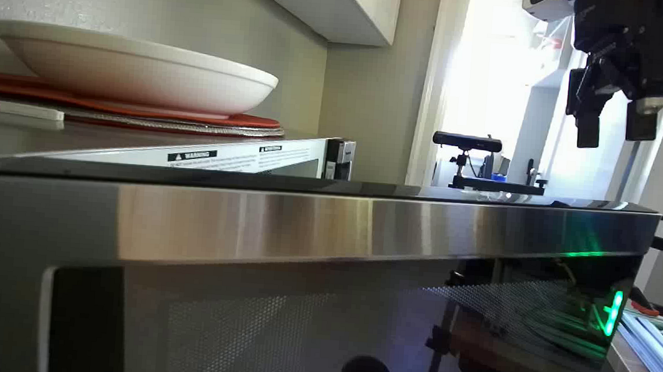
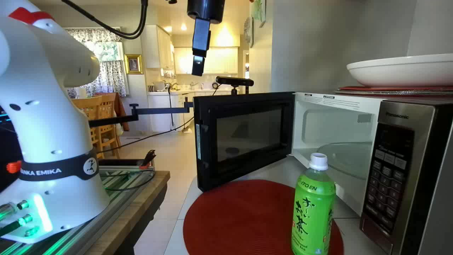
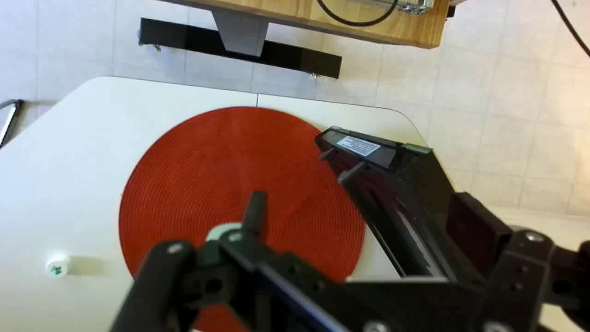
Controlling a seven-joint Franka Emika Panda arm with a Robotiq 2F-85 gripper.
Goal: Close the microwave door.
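The door stands swung out from the boxy microwave, its free end near the round red mat with its ringed weave. Its outer face is brushed steel above glossy dark glass; the inner is black, framing a rectangular pane. The gripper, black and angular, hangs with fingers spread, higher than the door and apart from it in both exterior views. A shallow white bowl rests on placemats atop the microwave. A green bottle stands upright, capped in white.
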